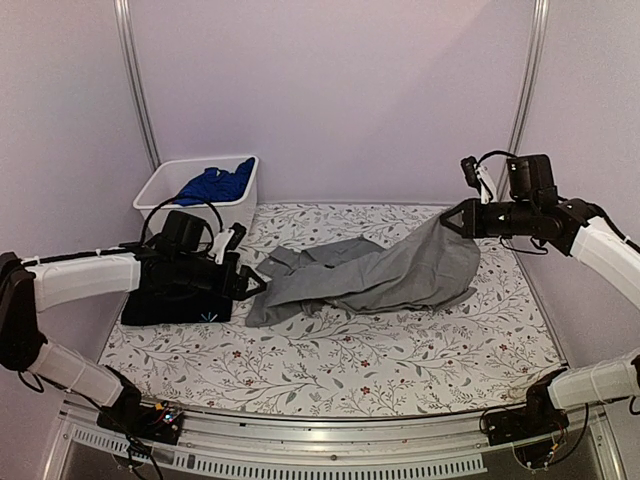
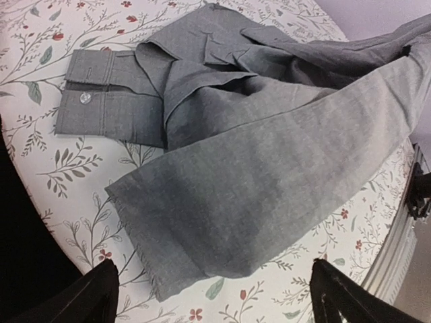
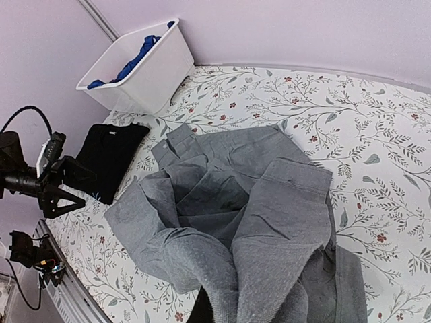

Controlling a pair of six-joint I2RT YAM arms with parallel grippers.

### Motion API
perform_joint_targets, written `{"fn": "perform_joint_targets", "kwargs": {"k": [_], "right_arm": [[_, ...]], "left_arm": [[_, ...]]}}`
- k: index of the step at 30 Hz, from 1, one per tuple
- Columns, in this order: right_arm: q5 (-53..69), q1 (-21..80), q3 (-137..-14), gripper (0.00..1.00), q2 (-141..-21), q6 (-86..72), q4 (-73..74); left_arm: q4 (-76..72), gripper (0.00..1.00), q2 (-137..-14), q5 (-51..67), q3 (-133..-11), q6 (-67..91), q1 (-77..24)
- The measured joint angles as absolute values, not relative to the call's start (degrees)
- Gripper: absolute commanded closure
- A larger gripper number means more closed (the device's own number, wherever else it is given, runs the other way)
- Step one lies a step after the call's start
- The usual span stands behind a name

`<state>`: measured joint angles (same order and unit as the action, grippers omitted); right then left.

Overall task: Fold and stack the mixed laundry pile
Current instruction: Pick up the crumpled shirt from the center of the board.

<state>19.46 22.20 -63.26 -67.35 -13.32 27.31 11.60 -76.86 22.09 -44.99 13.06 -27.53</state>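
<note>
Matt grey shirt (image 1: 400, 270) of cloth, smooth plastic bin (image 1: 246, 198)

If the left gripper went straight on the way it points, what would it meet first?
Probably the grey shirt: its near edge lies just ahead of the open left gripper, though height is unclear.

White-sleeved left arm (image 1: 85, 278) stretched low rightward, black left gripper (image 1: 243, 281) jaws spread wide, white-sleeved right arm (image 1: 610, 245) raised, reaching leftward, black right gripper (image 1: 452, 218) jaws pinched on the grey collared cloth shirt (image 1: 400, 270)
</note>
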Motion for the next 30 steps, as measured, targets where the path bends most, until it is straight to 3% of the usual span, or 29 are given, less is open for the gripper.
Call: {"fn": "perform_joint_targets", "kwargs": {"k": [8, 15, 30], "right_arm": [[17.7, 14.8, -63.5, 1.0, -67.2, -10.9, 32.8], [16.8, 12.4, -59.9, 1.0, -68.1, -9.3, 36.7], [16.7, 12.3, -55.8, 1.0, -71.9, -10.3, 39.5]], "left_arm": [[14.2, 0.15, -88.3, 22.9, -51.6, 10.5, -26.7], [16.3, 0.24, -98.0, 37.3, -58.7, 5.5, -22.0], [20.0, 0.22, -117.5, 50.0, -73.3, -5.1, -20.8]]}}
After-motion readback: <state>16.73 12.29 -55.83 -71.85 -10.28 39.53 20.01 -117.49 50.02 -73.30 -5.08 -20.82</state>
